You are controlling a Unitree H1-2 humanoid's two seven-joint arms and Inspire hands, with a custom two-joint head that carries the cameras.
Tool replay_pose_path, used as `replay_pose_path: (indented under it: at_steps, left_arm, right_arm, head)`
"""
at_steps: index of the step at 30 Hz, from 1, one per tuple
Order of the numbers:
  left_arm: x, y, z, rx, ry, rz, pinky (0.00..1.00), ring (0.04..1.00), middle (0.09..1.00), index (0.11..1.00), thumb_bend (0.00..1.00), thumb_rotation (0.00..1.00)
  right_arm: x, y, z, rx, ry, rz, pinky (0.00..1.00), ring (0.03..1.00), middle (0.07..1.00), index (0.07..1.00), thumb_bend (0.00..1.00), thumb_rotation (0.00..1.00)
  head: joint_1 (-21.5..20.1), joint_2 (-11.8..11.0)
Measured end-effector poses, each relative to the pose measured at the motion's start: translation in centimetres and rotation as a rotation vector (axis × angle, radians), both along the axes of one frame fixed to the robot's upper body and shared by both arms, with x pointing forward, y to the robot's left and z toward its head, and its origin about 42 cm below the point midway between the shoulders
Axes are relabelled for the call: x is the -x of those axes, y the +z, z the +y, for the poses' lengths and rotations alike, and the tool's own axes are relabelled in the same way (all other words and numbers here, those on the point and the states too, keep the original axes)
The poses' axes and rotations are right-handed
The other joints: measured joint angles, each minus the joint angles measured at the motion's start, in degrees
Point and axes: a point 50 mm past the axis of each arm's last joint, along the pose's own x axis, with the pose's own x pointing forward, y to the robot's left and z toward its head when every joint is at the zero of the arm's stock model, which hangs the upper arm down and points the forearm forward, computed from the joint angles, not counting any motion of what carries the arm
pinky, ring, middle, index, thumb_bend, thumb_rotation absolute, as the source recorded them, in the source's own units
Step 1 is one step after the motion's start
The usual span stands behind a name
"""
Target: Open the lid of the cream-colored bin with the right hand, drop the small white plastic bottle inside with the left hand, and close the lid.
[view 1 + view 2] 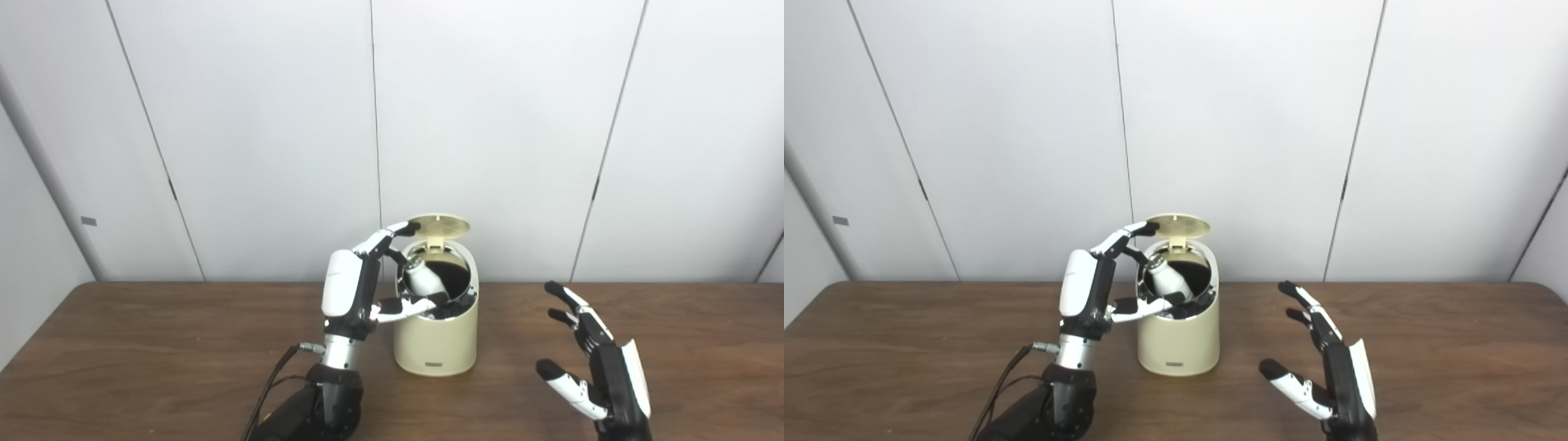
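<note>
White wall panels stand behind a brown wooden table [153, 343] where the cream-colored bin [436, 343] rests, its lid [438, 225] swung up and back on the hinge. Just to the right of the left hand [352, 294], the bin's dark mouth lies uncovered, and the small white plastic bottle [424, 278] sits tilted in that mouth, cap end up toward the hand's upper fingers [392, 233]. Those fingers reach over the rim near the lid's edge, while the thumb lies along the rim below the bottle; whether the hand actually grips the bottle cannot be told. Well to the bin's right, the right hand [597, 361] hovers above the table, fingers spread, holding nothing
</note>
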Motion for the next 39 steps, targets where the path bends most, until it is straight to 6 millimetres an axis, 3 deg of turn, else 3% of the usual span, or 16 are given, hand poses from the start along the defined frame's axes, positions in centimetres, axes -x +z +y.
replay_pose_path:
  at_steps: [3, 4, 7, 9, 12, 16, 21, 22, 25, 28, 30, 32, 35, 37, 39]
  left_arm:
    - [0.1, 0.0, 0.0, 0.002, 0.001, -0.002, 0.58, 0.685, 0.730, 0.736, 0.95, 0.31]
    - [0.1, 0.0, 0.1, 0.006, 0.003, -0.003, 0.57, 0.679, 0.723, 0.724, 0.87, 0.35]
    - [0.8, -0.2, 0.2, 0.029, 0.004, -0.009, 0.53, 0.649, 0.692, 0.683, 0.47, 0.62]
    - [1.9, -0.4, 0.3, 0.065, -0.001, -0.017, 0.53, 0.645, 0.682, 0.674, 0.33, 0.78]
    - [4.1, -1.0, 0.7, 0.148, -0.017, -0.004, 0.57, 0.683, 0.700, 0.686, 0.28, 0.87]
    - [6.7, -1.3, 1.9, 0.235, -0.038, 0.018, 0.59, 0.693, 0.708, 0.695, 0.26, 0.85]
    - [8.3, 0.2, 4.0, 0.319, -0.068, 0.013, 0.62, 0.696, 0.712, 0.701, 0.24, 0.80]
    - [8.5, 0.6, 4.4, 0.328, -0.072, 0.006, 0.61, 0.694, 0.709, 0.698, 0.24, 0.80]
    - [9.1, 1.2, 5.8, 0.347, -0.076, 0.001, 0.61, 0.691, 0.710, 0.701, 0.24, 0.81]
    - [9.6, 1.1, 7.2, 0.349, -0.069, 0.014, 0.60, 0.680, 0.704, 0.694, 0.22, 0.77]
    - [9.8, 0.9, 7.8, 0.346, -0.057, 0.020, 0.59, 0.676, 0.703, 0.693, 0.21, 0.76]
    - [10.0, 0.7, 8.3, 0.345, -0.042, 0.024, 0.59, 0.681, 0.709, 0.697, 0.21, 0.76]
    - [10.0, 0.7, 8.5, 0.332, -0.031, 0.015, 0.59, 0.677, 0.710, 0.698, 0.20, 0.76]
    - [9.9, 0.8, 8.7, 0.327, -0.023, 0.008, 0.59, 0.677, 0.710, 0.698, 0.19, 0.74]
    - [9.9, 0.8, 8.8, 0.332, -0.016, 0.008, 0.60, 0.686, 0.717, 0.703, 0.19, 0.74]
  right_arm:
    - [0.0, 0.0, 0.0, -0.001, -0.001, 0.001, 0.80, 0.893, 0.865, 0.814, 0.82, 0.74]
    - [0.0, 0.0, 0.0, -0.001, -0.001, 0.001, 0.79, 0.890, 0.868, 0.817, 0.81, 0.73]
    - [0.0, 0.0, 0.0, -0.008, 0.004, 0.002, 0.76, 0.871, 0.874, 0.835, 0.79, 0.72]
    - [-0.1, -0.1, 0.0, -0.008, 0.007, 0.003, 0.79, 0.878, 0.882, 0.844, 0.77, 0.73]
    - [-0.2, -0.4, -0.2, -0.005, 0.007, 0.005, 0.82, 0.891, 0.887, 0.849, 0.73, 0.75]
    - [-0.7, -0.2, -0.3, -0.009, 0.001, -0.009, 0.81, 0.873, 0.873, 0.833, 0.61, 0.71]
    - [-1.0, 0.4, -0.1, -0.047, 0.020, -0.027, 0.82, 0.874, 0.872, 0.825, 0.52, 0.67]
    - [-1.0, 0.7, -0.1, -0.063, 0.025, -0.036, 0.84, 0.884, 0.875, 0.831, 0.42, 0.64]
    - [-1.1, 2.0, 0.2, -0.084, 0.046, -0.073, 0.84, 0.872, 0.867, 0.822, 0.27, 0.64]
    - [-1.9, 4.1, 0.3, -0.054, 0.050, -0.112, 0.84, 0.873, 0.857, 0.815, 0.22, 0.68]
    - [-2.2, 5.8, 0.2, 0.004, 0.025, -0.143, 0.82, 0.873, 0.847, 0.809, 0.21, 0.77]
    - [-2.4, 7.7, 0.4, 0.077, 0.010, -0.188, 0.82, 0.889, 0.867, 0.837, 0.27, 0.84]
    - [-2.8, 9.9, 0.5, 0.235, 0.011, -0.217, 0.83, 0.912, 0.906, 0.876, 0.65, 0.90]
    - [-3.0, 11.8, 0.3, 0.382, 0.010, -0.221, 0.86, 0.938, 0.920, 0.900, 0.80, 0.94]
    - [-3.3, 13.9, 0.2, 0.512, 0.011, -0.222, 0.87, 0.953, 0.919, 0.890, 0.89, 0.95]
  head:
    - [0.00, 0.00]
    - [-0.09, 0.00]
    - [-0.09, 0.09]
    - [-0.09, 0.00]
    - [-0.09, -0.09]
    - [0.00, -0.09]
    - [-0.35, -0.09]
    - [-0.35, 0.00]
    - [-0.53, -0.17]
    - [-0.53, -0.18]
    - [-0.61, -0.09]
    - [-0.61, -0.09]
    - [-0.35, 0.00]
    - [-0.70, 0.09]
    - [-0.96, 0.00]
